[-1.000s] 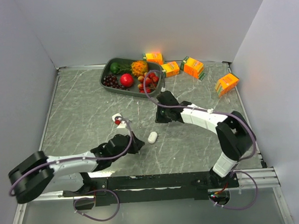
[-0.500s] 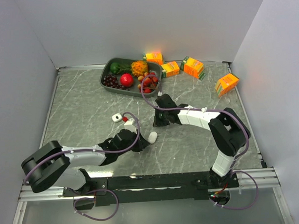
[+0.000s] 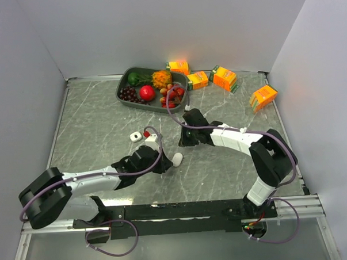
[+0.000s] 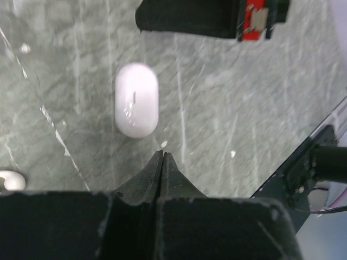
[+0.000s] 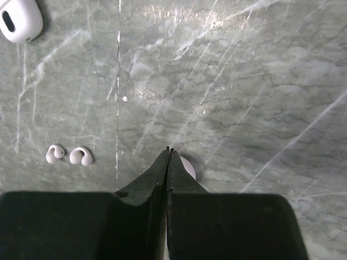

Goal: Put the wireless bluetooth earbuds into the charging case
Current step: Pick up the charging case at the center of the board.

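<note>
A shut white oval charging case point(image 3: 177, 159) point(image 4: 136, 99) lies mid-table, just ahead of my left gripper point(image 3: 165, 165) point(image 4: 162, 154), whose fingers are pressed together and hold nothing. A second white case point(image 3: 136, 136) point(image 5: 19, 19) lies further left. Two tiny white earbuds point(image 5: 54, 154) point(image 5: 81, 156) lie side by side on the marble, left of my right gripper point(image 3: 184, 142) point(image 5: 169, 150), which is shut and empty. A white rounded thing point(image 5: 188, 168) shows partly behind its fingers. One of these earbuds also shows at the left wrist view's lower left edge.
A dark tray point(image 3: 125, 81) of fruit stands at the back. Several orange juice cartons point(image 3: 224, 77) lie at the back right. Grey walls close in the table on three sides. The right arm's body point(image 4: 190, 16) is just beyond the oval case.
My left gripper has slid right, up to the oval case. The right gripper has shifted slightly back towards me. Both stayed shut.
</note>
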